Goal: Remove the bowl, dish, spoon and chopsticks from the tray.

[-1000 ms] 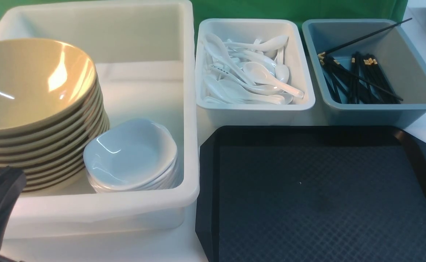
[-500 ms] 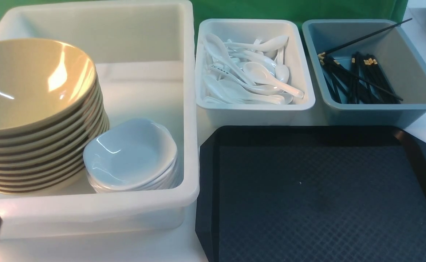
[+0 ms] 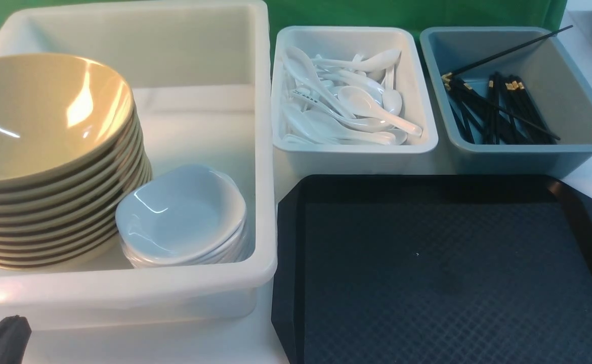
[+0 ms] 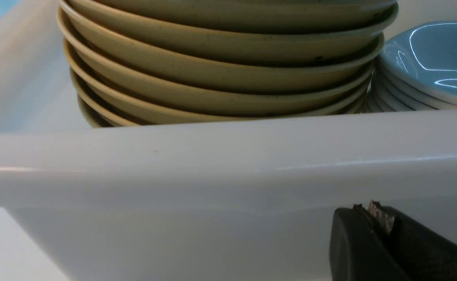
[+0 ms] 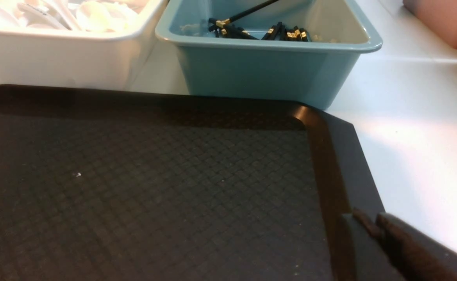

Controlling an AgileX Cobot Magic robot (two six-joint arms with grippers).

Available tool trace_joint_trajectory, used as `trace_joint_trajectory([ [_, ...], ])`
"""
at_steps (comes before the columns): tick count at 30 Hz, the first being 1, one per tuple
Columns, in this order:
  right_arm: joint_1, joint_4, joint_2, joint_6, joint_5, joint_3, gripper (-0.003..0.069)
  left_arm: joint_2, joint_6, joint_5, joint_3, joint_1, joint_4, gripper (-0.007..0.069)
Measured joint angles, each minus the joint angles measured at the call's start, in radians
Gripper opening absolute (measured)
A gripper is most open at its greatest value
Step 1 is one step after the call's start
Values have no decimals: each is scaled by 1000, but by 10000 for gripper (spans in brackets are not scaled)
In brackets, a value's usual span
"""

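Black chopsticks [image 3: 498,108] mostly front-to-back

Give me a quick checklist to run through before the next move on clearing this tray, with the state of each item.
1. Tray bare of tableware: ok.
2. Bowls stacked in the big white tub: ok.
3. White dishes stacked beside the bowls: ok.
4. Spoons lying in the white bin: ok.
5. Chopsticks all lying inside the grey-blue bin: not ok, one leans out over the rim.
6. Left gripper shut, holding nothing, outside the tub: ok.
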Motion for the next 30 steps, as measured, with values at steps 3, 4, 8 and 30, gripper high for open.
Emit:
trace_joint_trajectory([
  [3,0,0,0,0,0,0,105,0,0,1,0,-2,-5,-8],
  [4,0,0,0,0,0,0,106,0,0,1,0,-3,-10,-8],
  [8,0,0,0,0,0,0,112,0,0,1,0,-7,-16,-8],
  [30,0,0,0,0,0,0,132,0,0,1,0,-7,-18,-8],
])
